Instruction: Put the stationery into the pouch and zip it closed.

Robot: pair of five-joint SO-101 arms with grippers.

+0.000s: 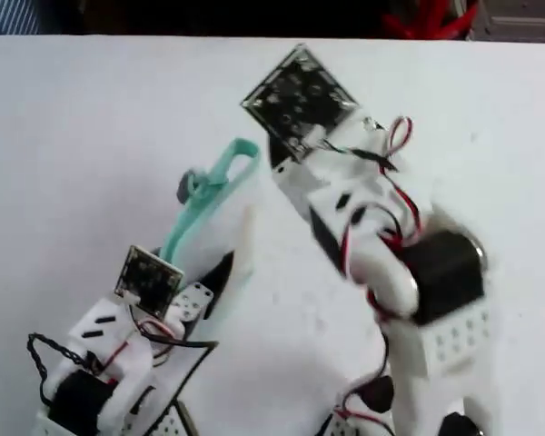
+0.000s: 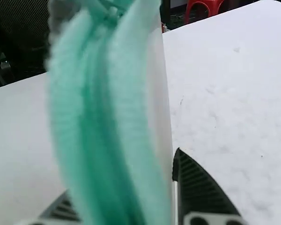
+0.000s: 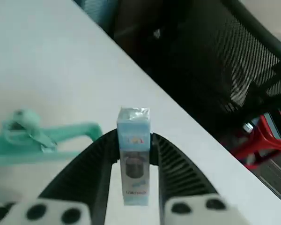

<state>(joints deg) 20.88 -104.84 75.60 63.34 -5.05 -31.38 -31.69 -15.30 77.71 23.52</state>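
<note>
You are working the loading step: your right gripper (image 3: 131, 139) is clamping a small blue box (image 3: 134, 164) near the pouch (image 1: 213, 200), which your left gripper (image 2: 121, 183) is pinching on the bench (image 1: 82, 127). Next, you are likely needing to line the box up with the green zipper (image 2: 98, 117) mouth before releasing.

**Cloth, plastic and card finishes**

Reads as soft, fuzzy woven cloth along the mint-green zip tape of the pouch (image 2: 107, 122), with a smooth pale panel beside it. Looks like matt, black, ribbed plastic on the right end effector (image 3: 132, 138). Seems glossy printed card on the small box (image 3: 133, 161). Appears matt white, smooth and faintly specked on the worktop (image 2: 225, 93).
</note>
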